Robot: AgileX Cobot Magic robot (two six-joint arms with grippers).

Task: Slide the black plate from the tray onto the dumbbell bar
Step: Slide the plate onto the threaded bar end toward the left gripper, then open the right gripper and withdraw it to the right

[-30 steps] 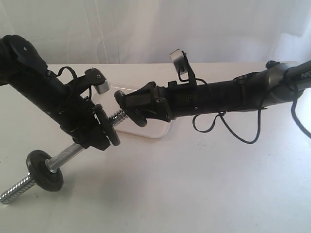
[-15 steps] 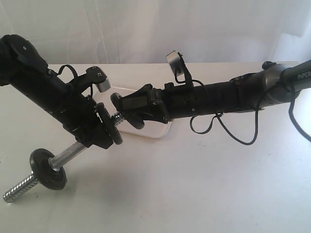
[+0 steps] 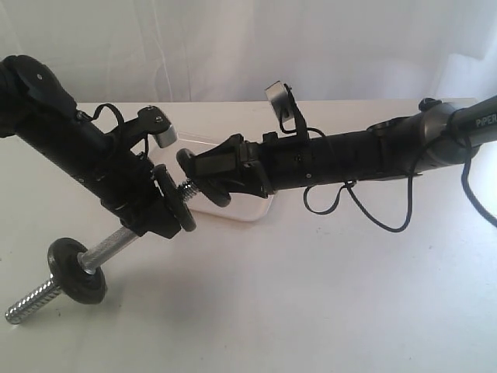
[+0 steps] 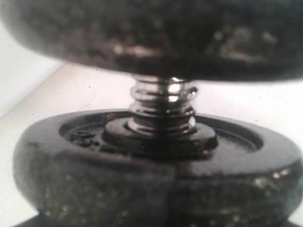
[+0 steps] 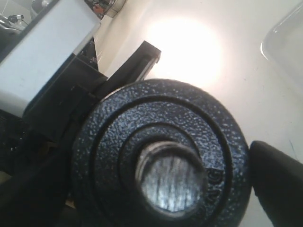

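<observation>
My left gripper (image 3: 158, 219) is shut on the dumbbell bar (image 3: 113, 245) and holds it tilted above the table. One small black disc (image 3: 76, 269) sits near the bar's low end, another (image 3: 175, 202) just above my left fingers. My right gripper (image 3: 196, 177) is shut on the black plate (image 5: 161, 151), one finger (image 5: 279, 184) at its rim. The bar's threaded upper end (image 5: 171, 182) fills the plate's centre hole. In the left wrist view the plate (image 4: 156, 33) hangs a few threads (image 4: 163, 106) away from the upper disc (image 4: 156, 175). The tray (image 3: 242, 208) lies under my right gripper.
The white table (image 3: 311, 295) spreads out around both arms, with a pale curtain behind it. A loose black cable (image 3: 373, 214) droops under the right arm. One corner of the tray (image 5: 284, 45) shows in the right wrist view.
My right gripper has moved slightly left with the black plate, keeping it over the bar's threaded end. The bar has shifted slightly in my left gripper. Nothing has moved in the last half second.
</observation>
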